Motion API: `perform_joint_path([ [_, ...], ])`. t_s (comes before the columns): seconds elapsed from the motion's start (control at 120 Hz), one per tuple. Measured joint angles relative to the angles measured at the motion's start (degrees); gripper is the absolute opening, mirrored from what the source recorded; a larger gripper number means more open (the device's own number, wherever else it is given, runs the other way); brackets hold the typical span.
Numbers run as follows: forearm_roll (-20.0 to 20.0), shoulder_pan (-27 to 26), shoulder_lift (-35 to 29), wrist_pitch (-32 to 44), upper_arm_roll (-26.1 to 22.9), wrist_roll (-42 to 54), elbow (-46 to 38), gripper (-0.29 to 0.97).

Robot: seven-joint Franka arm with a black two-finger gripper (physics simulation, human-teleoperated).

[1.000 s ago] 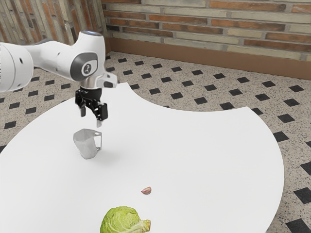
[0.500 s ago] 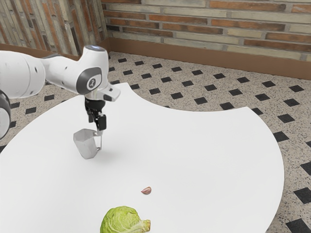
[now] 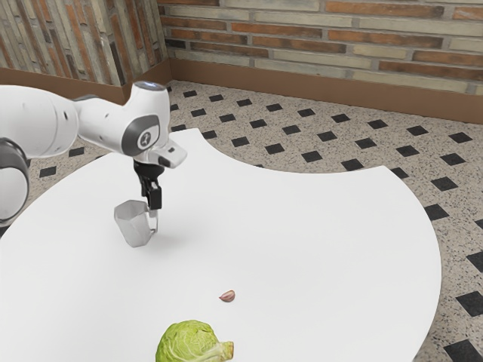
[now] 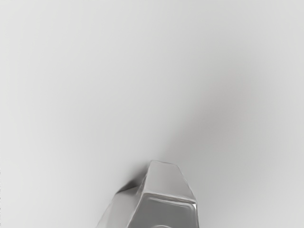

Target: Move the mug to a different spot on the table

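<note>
One mug point(image 3: 134, 225) upright on surface point(image 3: 302, 241); end effector point(image 3: 154, 202) directly over handle point(image 3: 155, 219), open-or-closed state unreadable.

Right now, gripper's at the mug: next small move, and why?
Probably ease straight down slightly. The gripper is only at the rim of the mug, on its handle side, and the mug stands upright on the table, unlifted. Deeper overlap seems wise before grasping.

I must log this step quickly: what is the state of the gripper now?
Gripper: cannot be told; it is at the handle side of the mug.
</note>
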Motion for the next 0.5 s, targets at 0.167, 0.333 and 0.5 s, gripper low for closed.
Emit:
perform_joint_path([
  [0.167,-0.1,0.4,0.9,1.0,0.0,1.7,0.1,0.68],
  [0.333,-0.2,0.7,1.8,2.2,-0.1,3.0,0.3,0.68],
  [0.5,-0.2,0.8,2.4,3.4,-0.1,4.0,0.3,0.68],
])
